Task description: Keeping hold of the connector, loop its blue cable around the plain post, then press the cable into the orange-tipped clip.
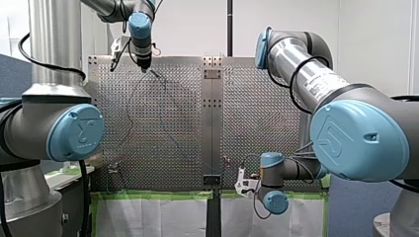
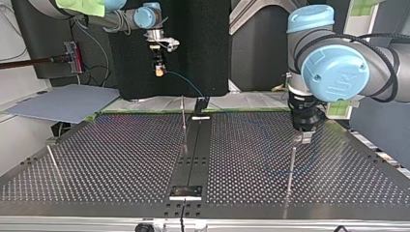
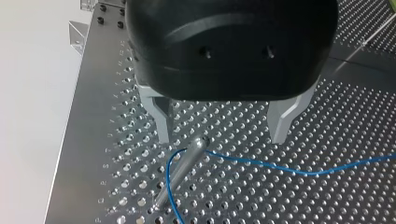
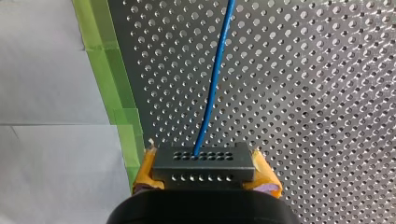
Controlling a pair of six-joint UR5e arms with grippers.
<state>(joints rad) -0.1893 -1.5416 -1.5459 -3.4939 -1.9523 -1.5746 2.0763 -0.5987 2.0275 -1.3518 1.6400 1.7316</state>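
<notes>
The perforated table (image 1: 257, 113) fills the middle of the front view, with green tape (image 4: 112, 70) along its edge in the right wrist view. My left arm (image 1: 59, 131) reaches to the table's far side in the front view; my right arm (image 1: 346, 133) reaches to its near edge.

My left gripper (image 3: 222, 135) hangs just above the plate with its 2 metal fingers (image 3: 161, 119) spread wide and nothing between them. My right gripper (image 4: 203, 184) is clamped on the connector (image 4: 203, 163), a black block with 2 rows of holes, pinched between yellow pads (image 4: 264, 179) and held above the table's edge.

The plain post (image 3: 187, 163) stands tilted in the left wrist view, its tip just ahead of the gap between the left fingers, nearer 1 of them.

The blue cable (image 4: 212, 88) leaves the connector's front face and runs away over the plate. In the left wrist view it crosses the holes and bends around the post, touching it just below the tip.
</notes>
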